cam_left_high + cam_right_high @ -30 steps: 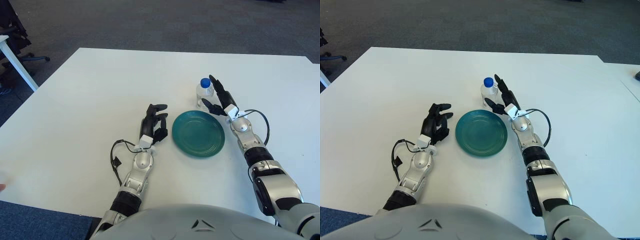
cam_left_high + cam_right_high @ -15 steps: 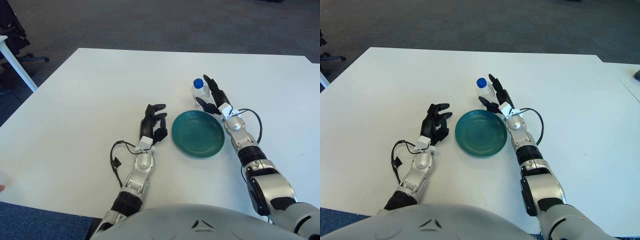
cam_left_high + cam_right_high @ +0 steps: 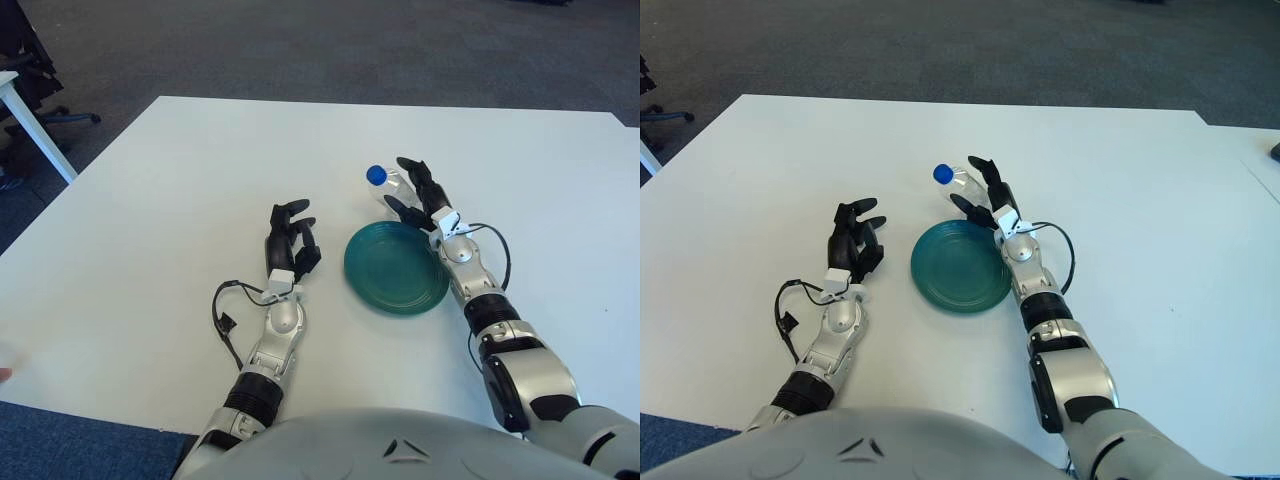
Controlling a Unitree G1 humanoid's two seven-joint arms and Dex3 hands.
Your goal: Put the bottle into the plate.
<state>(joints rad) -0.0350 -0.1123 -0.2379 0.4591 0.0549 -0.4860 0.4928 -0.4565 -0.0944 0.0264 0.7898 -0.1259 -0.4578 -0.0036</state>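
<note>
Left hand [image 3: 286,245] showed at lower centre of the frame, just left of the plate [image 3: 396,268], its fingers relaxed and apart and holding nothing; whether it touched the table [image 3: 150,200] could not be told. Beyond and to the right of it lay the teal plate, bare, near frame centre, flat on the white table.

Right hand [image 3: 420,198] appeared just past the plate's far rim, right of centre, fingers open and nearly straight against the body of the bottle [image 3: 392,185]. The bottle was tilted steeply, its blue cap [image 3: 376,175] pointing toward the upper left and its base hidden behind the hand. It appeared still on the table, just past the plate's far edge.

Judged from its clear walls and small size, the bottle was probably light thin plastic, smooth and apt to slip or to dent under a hard squeeze. The mid-body, where the fingers sat, seemed the soundest hold; the cap end offered little surface. Being tilted, it could roll, so the plate's shallow centre looked the safer place to set it.
</note>
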